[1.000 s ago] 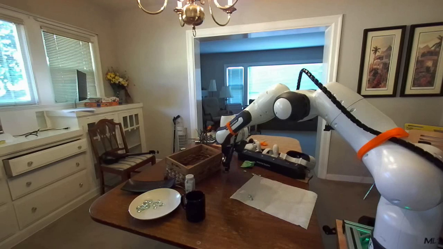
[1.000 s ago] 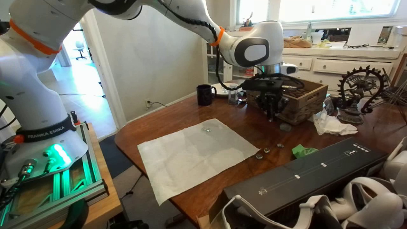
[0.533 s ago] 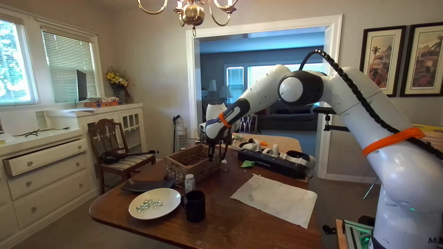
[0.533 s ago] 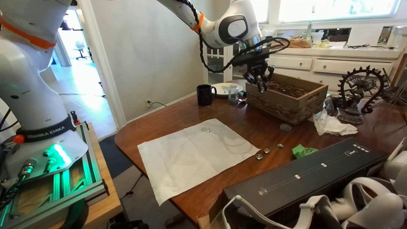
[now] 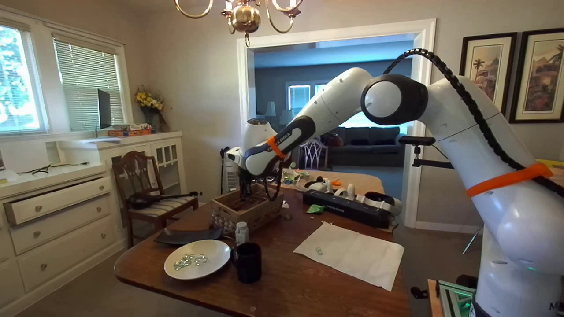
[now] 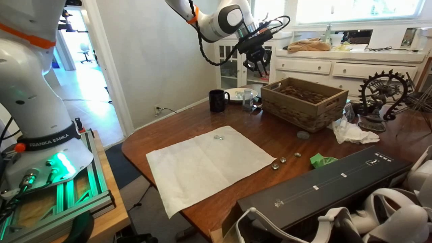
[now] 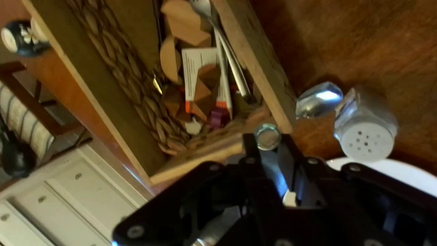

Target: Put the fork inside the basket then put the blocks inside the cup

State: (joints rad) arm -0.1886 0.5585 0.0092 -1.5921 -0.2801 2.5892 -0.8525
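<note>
My gripper (image 7: 268, 140) is shut on a round clear glass bead (image 7: 268, 136), pinched between the fingertips. In both exterior views the gripper (image 5: 245, 198) is raised; in an exterior view (image 6: 264, 72) it hangs above and behind the basket's near end. The brown rectangular basket (image 6: 293, 109) stands on the table. In the wrist view the fork (image 7: 234, 64) lies inside it, along a side wall, with wooden pieces and a card. The black cup (image 5: 248, 264), a mug with a handle, stands upright beside the plate. Two beads (image 6: 219, 137) lie on the white cloth.
A white plate (image 5: 216, 250) holds several glass beads. A shaker (image 7: 367, 140) and a shiny spoon-like piece (image 7: 319, 99) sit between basket and plate. Loose beads (image 6: 275, 166) lie beside the cloth (image 6: 202, 168). A long black box (image 6: 324, 182) and a metal statue (image 6: 384, 91) stand farther off.
The gripper has risen from low beside the basket and moved over it toward the plate and cup end. The basket, cup, plate and loose beads stay where they were.
</note>
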